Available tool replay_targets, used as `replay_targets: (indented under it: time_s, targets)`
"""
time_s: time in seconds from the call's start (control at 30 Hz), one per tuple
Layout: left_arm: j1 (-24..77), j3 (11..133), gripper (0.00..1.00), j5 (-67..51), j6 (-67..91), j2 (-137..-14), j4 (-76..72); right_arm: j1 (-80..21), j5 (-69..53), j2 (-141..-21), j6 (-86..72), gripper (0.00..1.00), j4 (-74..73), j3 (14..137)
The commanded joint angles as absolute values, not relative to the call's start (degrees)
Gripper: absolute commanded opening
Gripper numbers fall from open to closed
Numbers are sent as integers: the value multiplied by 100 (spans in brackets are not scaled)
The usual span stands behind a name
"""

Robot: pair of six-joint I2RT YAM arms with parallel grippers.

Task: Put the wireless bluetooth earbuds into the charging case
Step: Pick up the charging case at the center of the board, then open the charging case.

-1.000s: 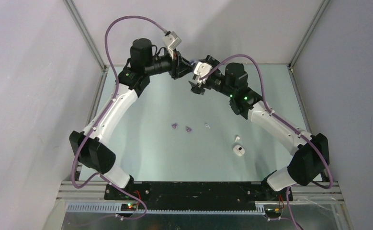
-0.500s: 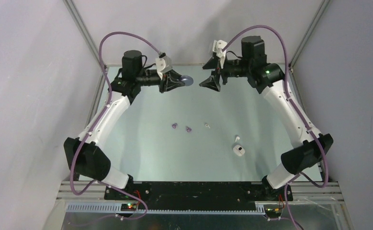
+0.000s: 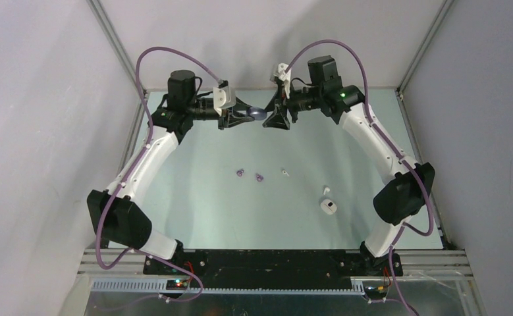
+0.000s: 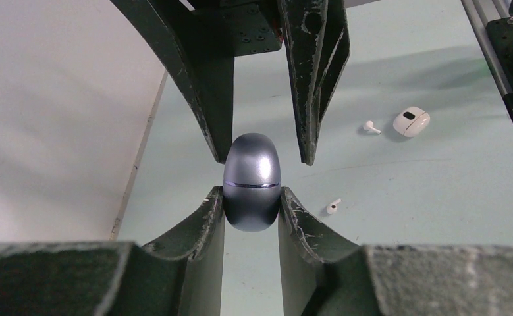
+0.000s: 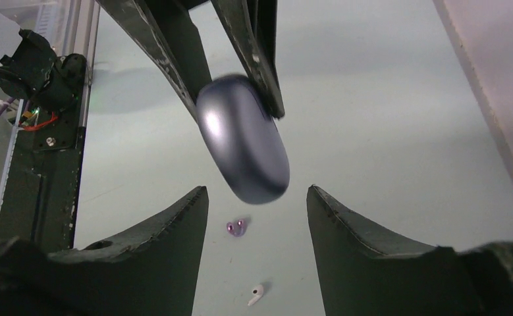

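A: Anything in the grippers?

B: Shows the left gripper (image 4: 251,195) clenched on the lower half of a glossy blue-grey case (image 4: 251,164), egg-shaped and closed, held high over the far end of the table (image 3: 194,197). Shows the right gripper (image 5: 257,189) facing it nose to nose, jaws spread to either side of the upper half, not gripping in the right wrist view.

A: And the earbuds?

B: All down on the table, well apart from that case. Two purple earbuds (image 5: 236,228) side by side near the middle. One white earbud (image 3: 284,172) just to their right. A second white earbud (image 3: 326,190) further right, just beside a small white case (image 3: 328,207).

A: Hard to handle?

B: Probably. Blue-grey case first: hard, smooth and rounded, so likely slippery and prone to squirting out of an off-centre pinch. Best taken across the widest flanks, one gripper below the thin seam (image 4: 251,185) and one above, to lever the lid. Earbuds next: tiny, featherlight hard plastic, easily flicked away or rolled. Best pinched across the bulb with fingertips square to the table, stem left free for dropping into the socket.
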State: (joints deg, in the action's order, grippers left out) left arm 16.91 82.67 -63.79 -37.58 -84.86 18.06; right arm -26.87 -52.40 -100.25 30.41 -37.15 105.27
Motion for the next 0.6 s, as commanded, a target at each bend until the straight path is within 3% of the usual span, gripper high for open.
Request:
replay_targets:
  time_s: [0.0, 0.23, 0.3, 0.37, 0.4, 0.47, 0.57]
  targets:
    - [1688, 8332, 0, -6557, -3860, -8336, 1709, -2818, -5362, -9922, 2879, 60, -3269, 10840]
    - [1690, 8280, 0, -6550, -3466, -8370, 1328, -2950, -5221, -9872, 3063, 48, -3233, 10774]
    - [1696, 8261, 0, -6492, -3314, -8380, 1216, -2945, -5126, -9866, 3057, 37, -3203, 10770]
    - [1697, 8253, 10, -6354, -3087, -8423, 1159, -2952, -5010, -9823, 3051, 29, -3177, 10770]
    - [1701, 8249, 24, -6271, -3039, -8439, 1177, -2946, -4970, -9807, 3054, 27, -3170, 10757]
    - [1703, 8233, 36, -6202, -3077, -8461, 1275, -2940, -4884, -9763, 3104, 23, -3176, 10738]
    - [1700, 8176, 43, -6168, -3116, -8472, 1335, -2936, -4774, -9713, 3197, 20, -3219, 10690]
